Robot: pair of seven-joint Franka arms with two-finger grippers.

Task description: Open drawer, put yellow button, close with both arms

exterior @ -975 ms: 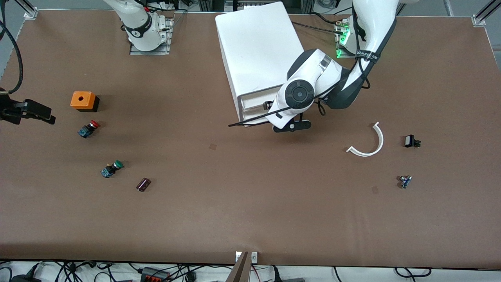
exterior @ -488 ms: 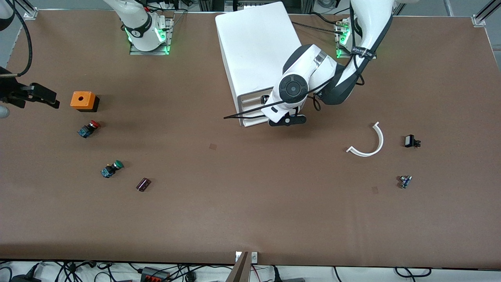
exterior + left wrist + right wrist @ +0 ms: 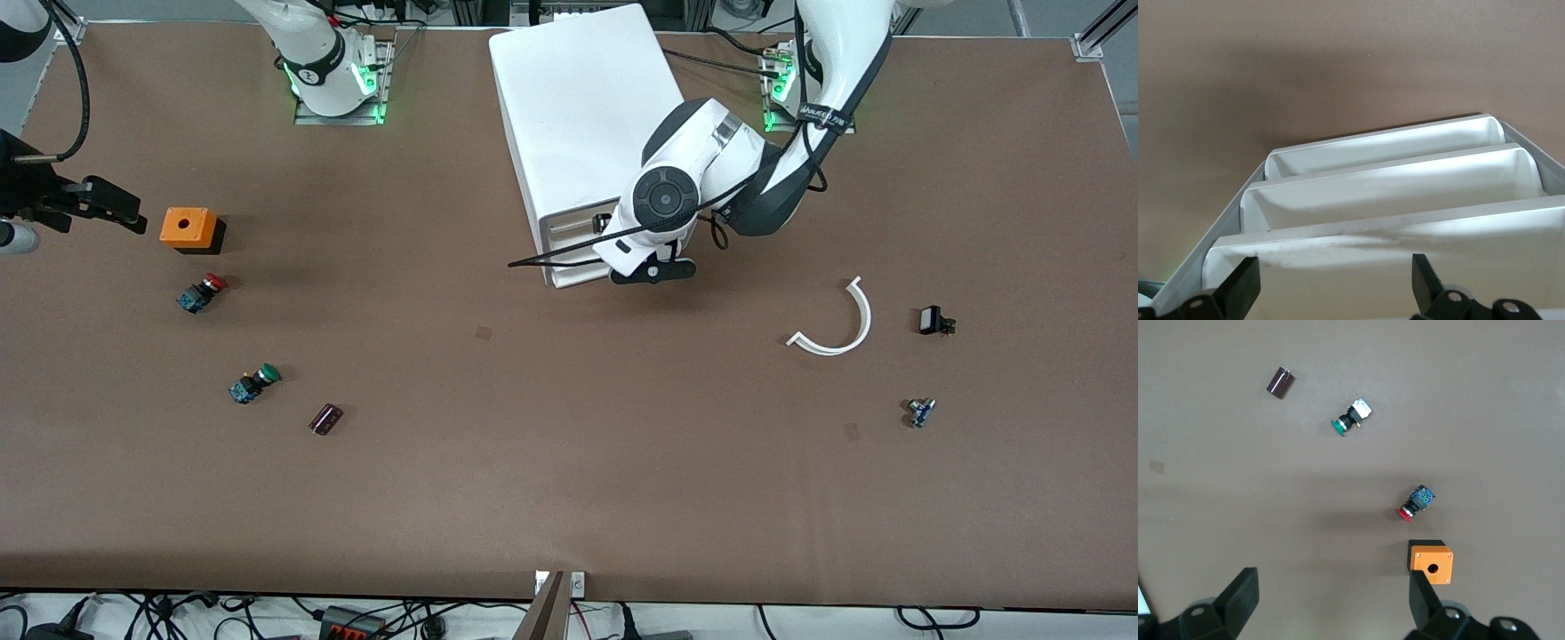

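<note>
The white cabinet (image 3: 582, 116) stands at the back middle of the table, its drawers facing the front camera. My left gripper (image 3: 606, 229) is at the cabinet's front, at the drawers' level. In the left wrist view it (image 3: 1335, 287) is open, its fingers either side of a white drawer front (image 3: 1371, 263), with two more drawer fronts showing past it. I cannot tell which one is the uppermost drawer. The yellow button is the orange box. My right gripper (image 3: 111, 203) is open and empty, over the table by the orange box (image 3: 188, 228), also seen in the right wrist view (image 3: 1331, 603).
A red-capped switch (image 3: 202, 292), a green-capped switch (image 3: 254, 383) and a dark cylinder (image 3: 325, 418) lie toward the right arm's end. A white curved strip (image 3: 840, 324), a black part (image 3: 933, 321) and a small blue part (image 3: 920, 412) lie toward the left arm's end.
My left gripper has moved in toward the cabinet's front. My right gripper has moved toward the robots' side of the table, up beside the orange box.
</note>
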